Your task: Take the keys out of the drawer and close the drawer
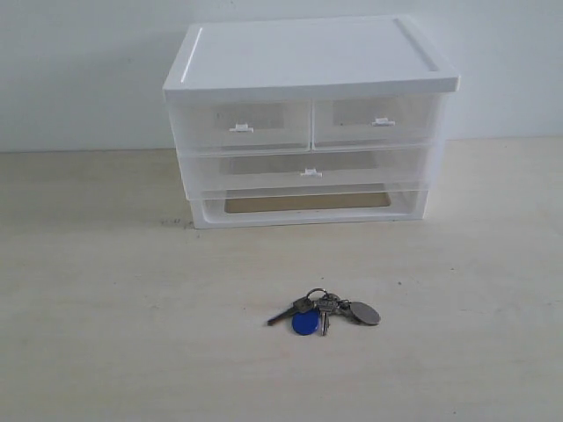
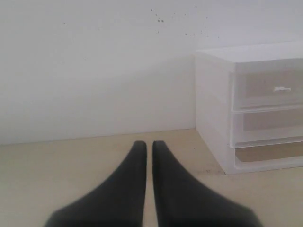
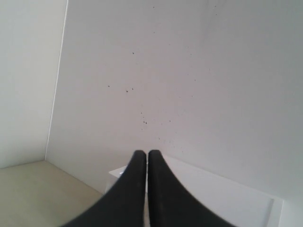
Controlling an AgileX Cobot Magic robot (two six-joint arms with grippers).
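Keys (image 1: 322,310) on the tabletop (image 1: 106,334), out of the drawer, well apart from the unit (image 1: 180,132) and in front of it, near the middle of the exterior view. Spread flat from a ring (image 1: 317,295): round blue tag (image 1: 305,323) on the near side, oval grey tag (image 1: 364,313) to the right, one key pointing left, another pointing toward the camera. Lying free on the bare surface.

Drawer (image 1: 264,169) pushed fully in, front level with the unit's face, small white tab (image 1: 310,172) at its centre. Translucent front; inside too hazy to read. Above it, two half-width drawers (image 1: 239,123) side by side, both in, each with its own tab. Below it, a shallow tray (image 1: 303,204) with a brownish patch showing through. Flat white lid (image 1: 308,53) on top, with a raised lip along the left and right edges.

Left jaws, in the left wrist view: two black fingers (image 2: 128,189) close together, only a thin slit between the tips, pinching nothing. Over the tabletop off the unit's left corner, pointing toward the wall (image 2: 94,71); unit's side and stacked drawer fronts just beside them in that view.

Right jaws, in the right wrist view: black fingers pressed together at the tips, pinching nothing. Aimed at the speckled wall, a flat white surface below the tips; cannot tell for sure what it is.
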